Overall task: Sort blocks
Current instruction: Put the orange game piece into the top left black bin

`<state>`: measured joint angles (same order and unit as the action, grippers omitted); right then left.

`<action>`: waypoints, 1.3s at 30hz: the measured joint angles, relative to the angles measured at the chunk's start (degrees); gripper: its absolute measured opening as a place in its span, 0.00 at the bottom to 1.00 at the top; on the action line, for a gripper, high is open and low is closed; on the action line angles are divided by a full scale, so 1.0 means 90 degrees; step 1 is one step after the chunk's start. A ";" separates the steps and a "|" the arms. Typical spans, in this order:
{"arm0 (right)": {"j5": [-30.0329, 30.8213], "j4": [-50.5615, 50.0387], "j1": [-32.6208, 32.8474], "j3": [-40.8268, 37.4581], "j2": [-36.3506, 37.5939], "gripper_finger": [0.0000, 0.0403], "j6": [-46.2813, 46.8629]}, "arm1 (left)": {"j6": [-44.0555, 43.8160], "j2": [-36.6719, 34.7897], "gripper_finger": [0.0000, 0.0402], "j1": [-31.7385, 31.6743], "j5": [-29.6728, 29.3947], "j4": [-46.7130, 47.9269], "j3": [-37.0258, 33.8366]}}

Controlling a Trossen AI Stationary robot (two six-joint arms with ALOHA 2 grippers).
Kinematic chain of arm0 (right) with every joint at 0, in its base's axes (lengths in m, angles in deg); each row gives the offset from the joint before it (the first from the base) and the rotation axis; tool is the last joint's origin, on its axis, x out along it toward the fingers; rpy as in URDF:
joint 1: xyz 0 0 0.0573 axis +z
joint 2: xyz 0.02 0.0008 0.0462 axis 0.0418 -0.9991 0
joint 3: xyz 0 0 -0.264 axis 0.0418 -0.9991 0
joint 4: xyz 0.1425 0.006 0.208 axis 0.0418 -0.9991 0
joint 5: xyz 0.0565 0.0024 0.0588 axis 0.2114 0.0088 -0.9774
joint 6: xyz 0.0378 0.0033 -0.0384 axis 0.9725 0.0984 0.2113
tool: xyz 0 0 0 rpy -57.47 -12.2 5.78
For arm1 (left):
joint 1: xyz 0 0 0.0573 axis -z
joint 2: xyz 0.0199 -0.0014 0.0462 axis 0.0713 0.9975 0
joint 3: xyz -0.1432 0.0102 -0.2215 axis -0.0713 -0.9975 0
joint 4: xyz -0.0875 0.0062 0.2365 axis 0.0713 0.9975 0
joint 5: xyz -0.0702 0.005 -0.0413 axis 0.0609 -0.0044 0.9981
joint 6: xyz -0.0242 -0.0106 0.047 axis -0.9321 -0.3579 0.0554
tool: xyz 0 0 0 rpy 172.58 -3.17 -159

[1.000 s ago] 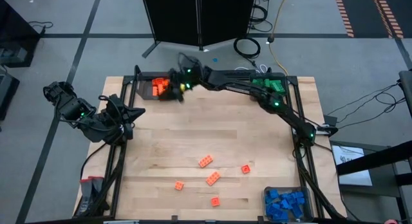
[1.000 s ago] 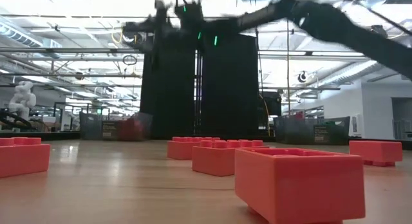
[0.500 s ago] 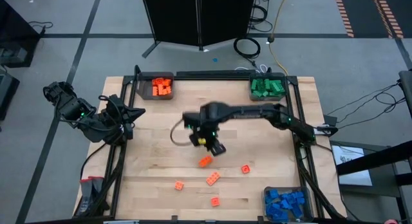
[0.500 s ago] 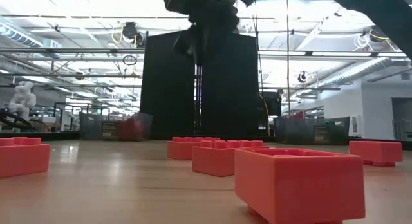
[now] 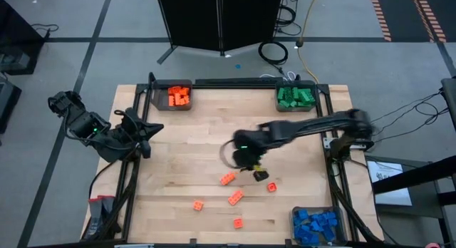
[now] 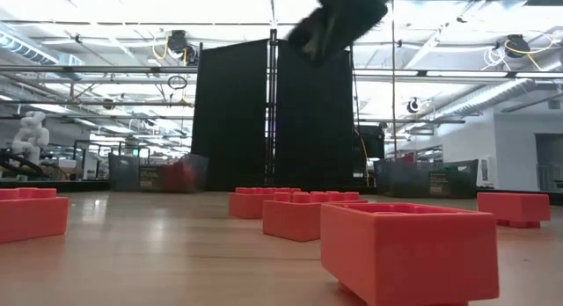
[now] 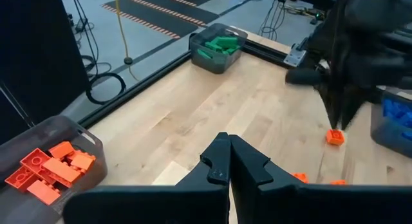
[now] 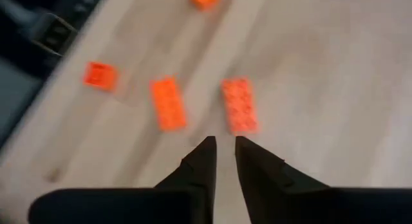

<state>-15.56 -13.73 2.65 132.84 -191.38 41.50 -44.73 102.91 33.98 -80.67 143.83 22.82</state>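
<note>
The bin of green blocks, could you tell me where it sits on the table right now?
In the high view, the bin of green blocks sits at the table's far right corner, opposite the bin of orange blocks at the far left.

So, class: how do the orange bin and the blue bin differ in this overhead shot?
The orange bin sits at the table's far left corner; the blue bin sits at the near right corner. The orange bin holds orange blocks, the blue bin blue blocks. The orange bin looks partly filled, while the blue bin is heaped. Both are clear grey rectangular bins holding one colour only.
</note>
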 joint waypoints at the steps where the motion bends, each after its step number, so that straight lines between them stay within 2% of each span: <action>1: 0.0265 0.0455 0.0000 -0.0585 0.0407 0.13 0.0111 | 0.0001 0.0014 0.00 0.0000 -0.0002 0.0001 0.0000; 3: 0.0675 0.1523 0.0000 -0.1670 0.1051 0.11 0.0288 | 0.0001 0.0040 0.00 0.0001 -0.0008 0.0002 0.0001; 5: 0.0776 0.2589 0.0023 -0.2462 0.1396 0.10 0.0494 | 0.0001 0.0064 0.00 0.0000 -0.0008 0.0000 -0.0001; 9: 0.0776 0.3809 0.0095 -0.3041 0.1499 0.15 0.0412 | -0.0116 0.0080 0.00 0.0002 -0.0021 0.0001 -0.0001; 13: 0.0771 0.4007 0.0109 -0.2888 0.1153 0.27 0.0456 | -0.0174 0.0094 0.00 0.0002 -0.0018 0.0000 -0.0001; 22: 0.0762 0.3855 0.0131 -0.2117 0.0013 0.62 0.0213 | -0.0341 0.0179 0.00 0.0001 0.0010 0.0004 -0.0001; 26: 0.0755 0.3828 0.0212 -0.1665 -0.0528 0.73 -0.0043 | -0.0341 0.0247 0.00 0.0000 0.0019 0.0002 -0.0001; 30: 0.0498 0.3503 0.0253 -0.1271 -0.0967 0.77 -0.0278 | -0.0343 0.0293 0.00 0.0002 0.0042 0.0004 -0.0001; 33: 0.0271 0.3519 0.0235 -0.1136 -0.1159 0.77 -0.0294 | -0.0341 0.0310 0.00 0.0000 0.0073 0.0005 -0.0001; 39: 0.0271 0.3530 0.0222 -0.1146 -0.1536 0.75 -0.0310 | -0.0339 0.0320 0.00 0.0001 0.0103 0.0010 -0.0001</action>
<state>-13.12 18.04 4.64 122.52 -205.21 38.71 -47.78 105.79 33.99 -79.74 143.92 22.81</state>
